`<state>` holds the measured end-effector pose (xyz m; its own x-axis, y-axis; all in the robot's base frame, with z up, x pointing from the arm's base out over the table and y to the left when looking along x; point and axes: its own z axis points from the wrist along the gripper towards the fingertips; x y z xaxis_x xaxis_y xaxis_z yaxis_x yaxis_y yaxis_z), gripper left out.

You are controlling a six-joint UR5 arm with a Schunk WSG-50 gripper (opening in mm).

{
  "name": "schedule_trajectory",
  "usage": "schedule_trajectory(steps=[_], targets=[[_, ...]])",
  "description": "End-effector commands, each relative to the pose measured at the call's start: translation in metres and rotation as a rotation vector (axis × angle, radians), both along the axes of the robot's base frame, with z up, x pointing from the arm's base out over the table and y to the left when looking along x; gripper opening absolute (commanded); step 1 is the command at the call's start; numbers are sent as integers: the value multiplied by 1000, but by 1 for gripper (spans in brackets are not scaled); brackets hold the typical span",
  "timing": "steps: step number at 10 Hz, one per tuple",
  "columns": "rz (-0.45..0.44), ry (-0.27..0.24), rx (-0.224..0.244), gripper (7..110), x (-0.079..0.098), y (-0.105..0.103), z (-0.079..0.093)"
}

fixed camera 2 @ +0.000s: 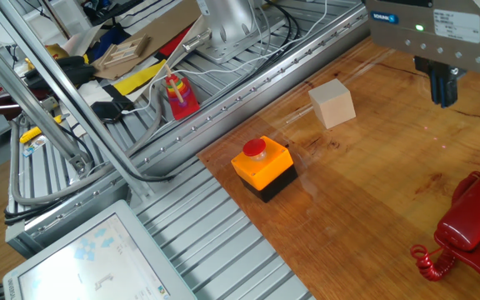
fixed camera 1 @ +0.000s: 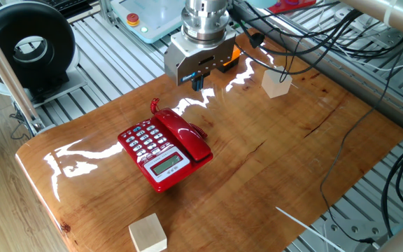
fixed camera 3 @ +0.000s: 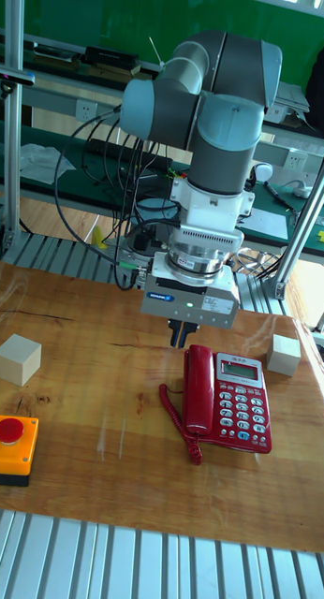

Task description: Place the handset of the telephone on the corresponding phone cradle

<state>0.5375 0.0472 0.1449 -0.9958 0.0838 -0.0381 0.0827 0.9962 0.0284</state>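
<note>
Above the wooden table (fixed camera 1: 292, 161), the gripper (fixed camera 1: 197, 82) points straight down from the upright arm, fingers pressed together, holding nothing. Well below it the handset (fixed camera 1: 185, 134) lies in the phone cradle of the telephone (fixed camera 1: 165, 148), beside the keypad.

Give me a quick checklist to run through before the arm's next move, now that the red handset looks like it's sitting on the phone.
1. Glossy red curved plastic handset lies on the phone cradle: ok.
2. Two-finger gripper holds nothing: ok.
3. Fingers raised off the small red plastic telephone: ok.
4. Red coiled cord free of the gripper: ok.
5. Handset fully seated in the cradle: cannot tell.
6. Pale wooden cube apart from the gripper: ok.
</note>
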Motion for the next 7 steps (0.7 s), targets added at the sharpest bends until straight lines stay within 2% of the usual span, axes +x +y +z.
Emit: schedule_trajectory(steps=[1,7], targets=[[3,-3,10,7,1,-1,4],[9,-2,8,7,1,-2,3]])
